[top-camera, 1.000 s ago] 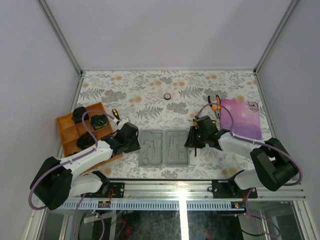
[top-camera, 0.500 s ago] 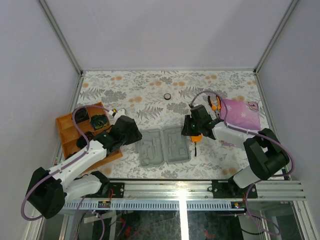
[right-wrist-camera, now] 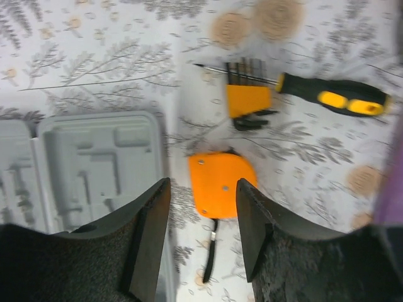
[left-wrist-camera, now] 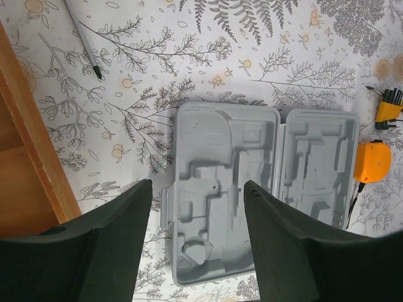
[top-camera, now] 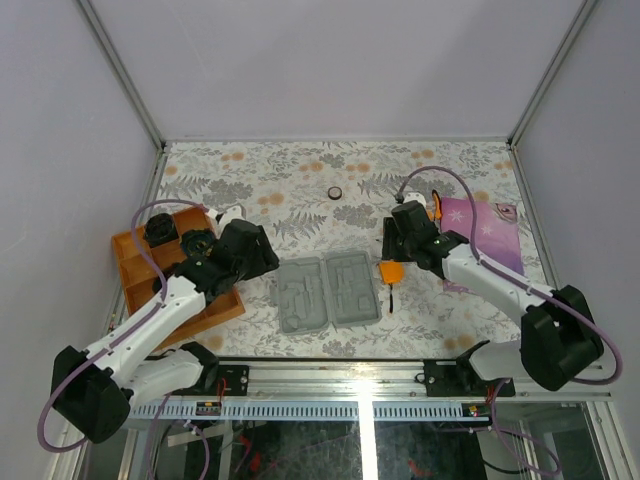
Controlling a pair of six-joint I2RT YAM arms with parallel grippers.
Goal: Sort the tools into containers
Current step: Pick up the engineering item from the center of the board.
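The grey tool case [top-camera: 326, 291] lies open and flat, both halves showing empty moulded recesses; it also shows in the left wrist view [left-wrist-camera: 258, 182]. My left gripper [top-camera: 262, 262] is open and empty above the case's left edge [left-wrist-camera: 196, 185]. The orange tape measure [top-camera: 391, 271] lies on the table right of the case. My right gripper [top-camera: 398, 250] hovers open above the tape measure [right-wrist-camera: 221, 184], not touching it. The bit set [right-wrist-camera: 247, 97] and the black-and-yellow screwdriver [right-wrist-camera: 334, 97] lie beyond it. The tape ring [top-camera: 335, 192] sits farther back. The pliers [top-camera: 432, 208] peek out behind the right arm.
An orange wooden tray [top-camera: 135, 270] with black items stands at the left, its edge in the left wrist view [left-wrist-camera: 28, 145]. A thin metal shaft [left-wrist-camera: 85, 34] lies beside it. A purple star-patterned cloth [top-camera: 485, 235] lies at the right.
My right gripper has lifted and drawn back from the spot beside the case, uncovering the tape measure. My left arm has risen and swung back a little.
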